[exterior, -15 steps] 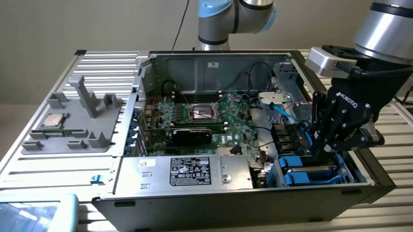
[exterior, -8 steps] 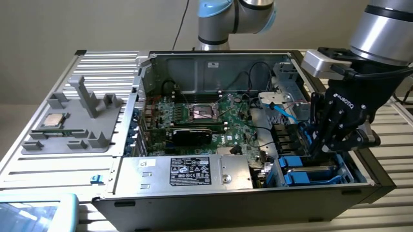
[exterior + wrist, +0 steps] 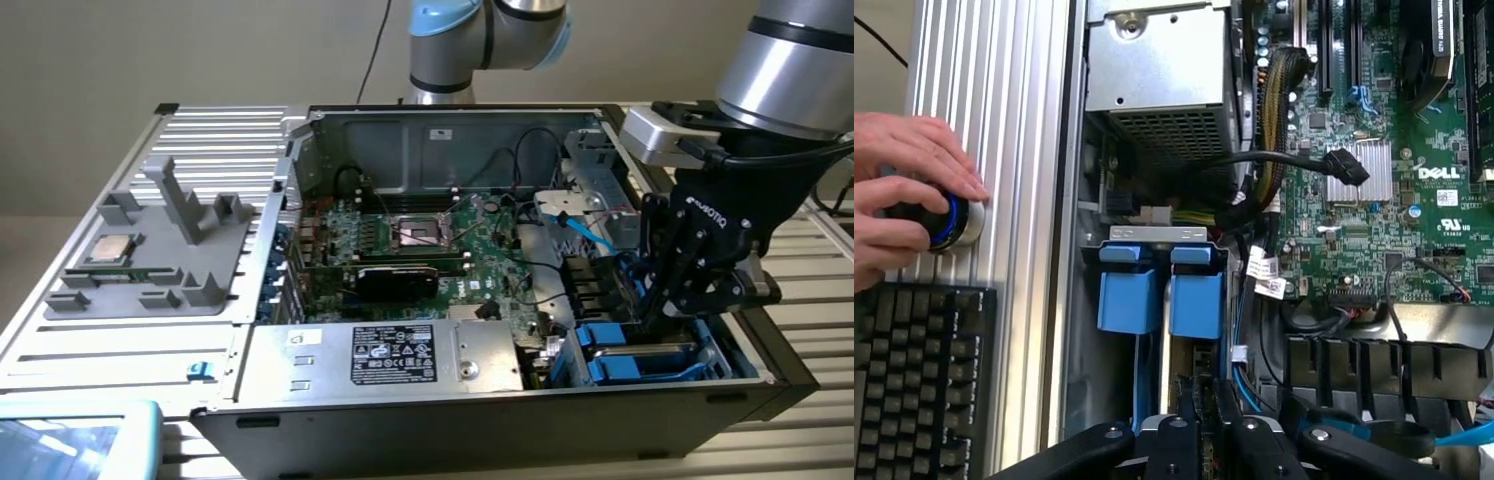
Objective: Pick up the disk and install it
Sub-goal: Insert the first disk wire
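The disk [image 3: 1196,300] stands edge-on in the drive bay at the front corner of the open computer case [image 3: 267,320], on the exterior view's right. Its bright blue bracket [image 3: 641,352] shows among the bay's walls. My gripper [image 3: 657,318] reaches straight down into that bay. In the wrist view its black fingers [image 3: 1172,435] stand close together, with the gripper [image 3: 1199,405] shut on the disk's thin near edge. A second blue bracket [image 3: 1126,295] sits in the slot right beside it.
A person's hand [image 3: 904,180] rests on a blue-ringed knob [image 3: 954,222] above a black keyboard [image 3: 919,380]. A silver box with a black label [image 3: 387,355], the motherboard [image 3: 427,240] and loose cables [image 3: 1284,160] crowd the case. A grey fixture [image 3: 147,260] holds a small chip [image 3: 107,250].
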`<state>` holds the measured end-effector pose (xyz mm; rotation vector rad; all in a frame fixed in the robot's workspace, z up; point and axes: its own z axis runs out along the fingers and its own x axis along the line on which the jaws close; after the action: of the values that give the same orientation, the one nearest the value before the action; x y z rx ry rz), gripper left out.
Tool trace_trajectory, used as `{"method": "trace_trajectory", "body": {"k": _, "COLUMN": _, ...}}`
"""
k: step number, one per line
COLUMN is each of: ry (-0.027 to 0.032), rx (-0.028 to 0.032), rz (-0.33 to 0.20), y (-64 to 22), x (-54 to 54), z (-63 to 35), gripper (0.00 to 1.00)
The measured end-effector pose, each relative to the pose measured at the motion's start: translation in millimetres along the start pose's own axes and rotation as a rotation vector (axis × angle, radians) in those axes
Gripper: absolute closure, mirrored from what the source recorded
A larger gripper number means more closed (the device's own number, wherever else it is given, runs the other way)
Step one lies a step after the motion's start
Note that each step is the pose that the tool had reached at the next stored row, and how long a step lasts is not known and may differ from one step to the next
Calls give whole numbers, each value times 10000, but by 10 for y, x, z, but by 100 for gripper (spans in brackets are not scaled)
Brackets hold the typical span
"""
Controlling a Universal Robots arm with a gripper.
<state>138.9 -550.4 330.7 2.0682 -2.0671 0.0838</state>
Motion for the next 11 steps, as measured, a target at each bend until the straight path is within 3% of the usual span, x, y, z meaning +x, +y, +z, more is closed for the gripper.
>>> {"method": "trace_trajectory", "body": {"k": 11, "ry": -11, "rx": 17, "rz": 135, "y": 7, "x": 2, "z": 26, "gripper": 83}}
